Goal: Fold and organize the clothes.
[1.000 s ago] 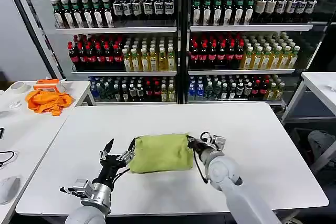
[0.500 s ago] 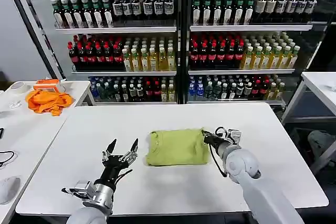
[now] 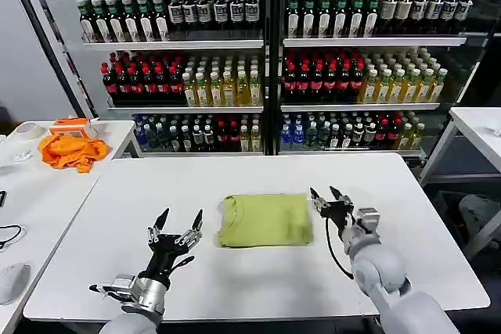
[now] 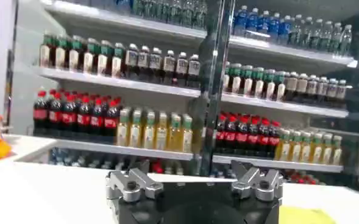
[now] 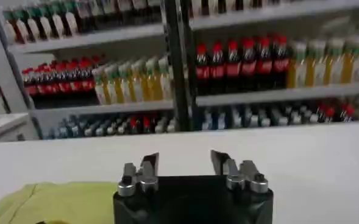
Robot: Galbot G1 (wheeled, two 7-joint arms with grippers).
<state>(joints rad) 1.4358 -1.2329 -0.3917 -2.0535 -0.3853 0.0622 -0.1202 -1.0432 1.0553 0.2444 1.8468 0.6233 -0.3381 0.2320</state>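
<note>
The clothes, one light yellow-green T-shirt (image 3: 264, 220), lie folded into a neat rectangle in the middle of the white table (image 3: 258, 174). A corner of the T-shirt (image 5: 45, 204) also shows in the right wrist view, and a sliver of it (image 4: 307, 215) in the left wrist view. My right gripper (image 3: 326, 192) stands open just off the T-shirt's right edge, nothing between its fingers. My left gripper (image 3: 180, 216) is open too, a short way off the left edge, fingers pointing up and away.
Shelves of bottled drinks (image 3: 266, 60) stand behind the table. A side table (image 3: 47, 185) on the left carries a bright orange cloth (image 3: 72, 150), an orange box (image 3: 72, 125) and cables. Another white table (image 3: 479, 127) sits at the far right.
The right gripper let go of the T-shirt after dragging it to the right, then drew back off its right edge and opened. The left gripper stayed open and barely moved.
</note>
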